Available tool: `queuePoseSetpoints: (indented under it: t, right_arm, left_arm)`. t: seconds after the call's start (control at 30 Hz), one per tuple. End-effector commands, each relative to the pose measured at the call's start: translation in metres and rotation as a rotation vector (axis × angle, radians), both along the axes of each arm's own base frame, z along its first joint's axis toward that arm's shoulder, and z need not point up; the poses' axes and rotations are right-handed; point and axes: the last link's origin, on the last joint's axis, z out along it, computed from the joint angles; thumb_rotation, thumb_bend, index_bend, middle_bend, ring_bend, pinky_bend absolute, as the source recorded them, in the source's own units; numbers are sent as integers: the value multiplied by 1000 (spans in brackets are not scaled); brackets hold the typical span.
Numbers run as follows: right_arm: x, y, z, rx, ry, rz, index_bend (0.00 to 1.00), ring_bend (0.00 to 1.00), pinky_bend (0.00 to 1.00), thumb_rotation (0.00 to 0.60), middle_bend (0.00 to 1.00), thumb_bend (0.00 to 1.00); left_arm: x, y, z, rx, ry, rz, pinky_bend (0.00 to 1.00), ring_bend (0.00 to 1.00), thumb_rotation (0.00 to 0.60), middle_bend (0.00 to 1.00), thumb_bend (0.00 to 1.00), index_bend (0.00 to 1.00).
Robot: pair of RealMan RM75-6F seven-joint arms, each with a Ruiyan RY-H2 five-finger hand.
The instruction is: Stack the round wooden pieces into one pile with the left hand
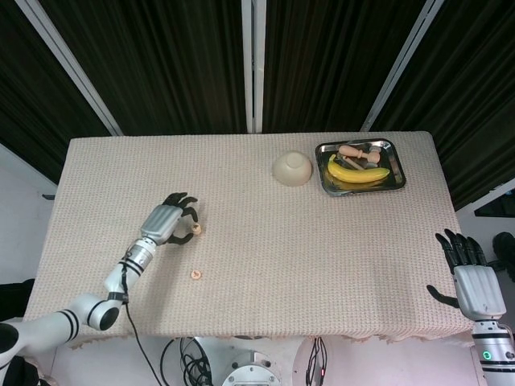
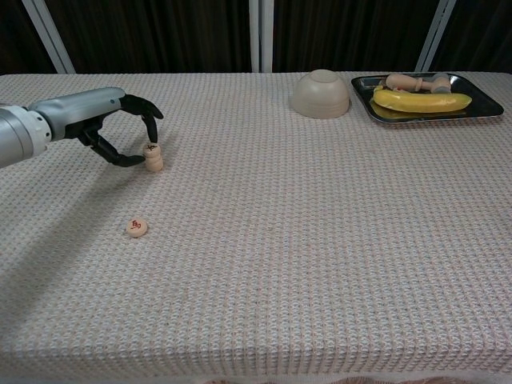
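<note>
Short pile of round pale wooden pieces (image 2: 153, 157) stands just beside left hand (image 2: 112, 128), whose fingers curl loosely around it; contact unclear, cannot tell if held. Loose round wooden piece with red mark (image 2: 137, 228) lies near pile, toward table front. Likely light, stiff, smooth; pinch across rim. Right hand (image 1: 468, 273) far from pile, fingers spread, empty.

An upturned bowl (image 2: 320, 94) is set beside a metal tray (image 2: 486, 110), in which a banana (image 2: 422, 100) is laid

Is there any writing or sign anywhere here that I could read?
Red mark on the lone round wooden piece: too small to read.
Dark mark on top of the small pile of round wooden pieces: too blurred to read.
Nothing else bears text.
</note>
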Motion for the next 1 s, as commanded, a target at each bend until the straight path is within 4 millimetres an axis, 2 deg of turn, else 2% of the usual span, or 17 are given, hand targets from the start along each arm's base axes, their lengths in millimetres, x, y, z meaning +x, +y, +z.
queuePoseSetpoints:
  t: [0.03,0.33,0.43,0.63,0.8,1.0]
  right_arm:
    - [0,0,0,0,-1,0,0,0,0,600,0,94]
    - [-1,0,0,-2,-2,2,0,0,0,600,0,94]
    - [-1,0,-1,2,-5,6,0,0,0,600,0,94]
    - [-2,1,1,-4,-5,7,0,0,0,600,0,94]
    - [0,0,-2,3,-7,14,0,0,0,600,0,94]
    - [2,3,-1,1,-9,19,0,0,0,600,0,94]
  left_arm:
    - [0,-3,3,7,2,-7,0,0,600,132,306,409]
    - [-3,-24,24,45,-11,-25,0,0,600,114,305,309]
    - [-4,-38,32,53,-14,-37,0,0,600,106,306,262]
    - [-17,-75,47,101,-28,-33,0,0,600,105,301,345]
    - [-23,-104,33,161,-93,-82,0,0,600,143,286,457]
    - [-30,-121,16,137,-111,-55,0,0,600,145,284,426]
